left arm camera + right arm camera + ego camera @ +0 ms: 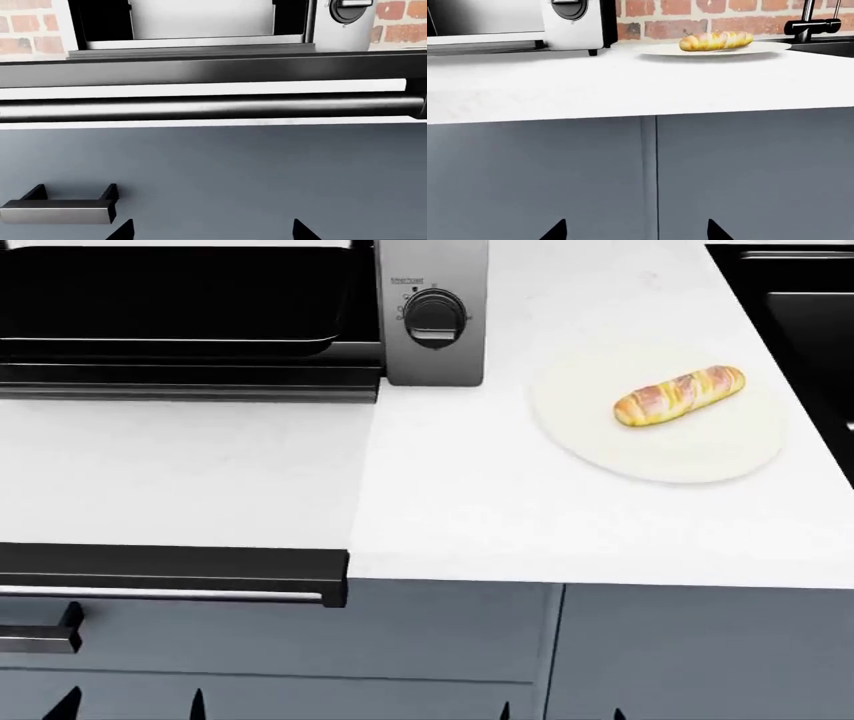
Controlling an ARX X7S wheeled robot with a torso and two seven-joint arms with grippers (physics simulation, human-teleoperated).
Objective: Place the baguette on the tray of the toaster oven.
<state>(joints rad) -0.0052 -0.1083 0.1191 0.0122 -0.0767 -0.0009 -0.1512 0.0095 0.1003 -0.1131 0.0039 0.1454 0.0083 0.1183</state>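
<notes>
The baguette (678,395) lies on a round white plate (694,455) on the counter, right of the toaster oven (430,350). The right wrist view also catches the baguette (716,41), far off on the counter. The oven's cavity stands open, and the black tray (200,338) sits inside it. Both grippers hang low in front of the grey cabinet fronts, below the counter edge. My left gripper (130,706) (213,232) is open and holds nothing. My right gripper (561,712) (635,232) is also open and holds nothing. Only the fingertips show.
A dark sink (801,300) lies at the back right, its faucet (814,22) against the brick wall. Below the counter's left part runs a long black bar handle (160,592) (200,107), with a small drawer handle (40,635) under it.
</notes>
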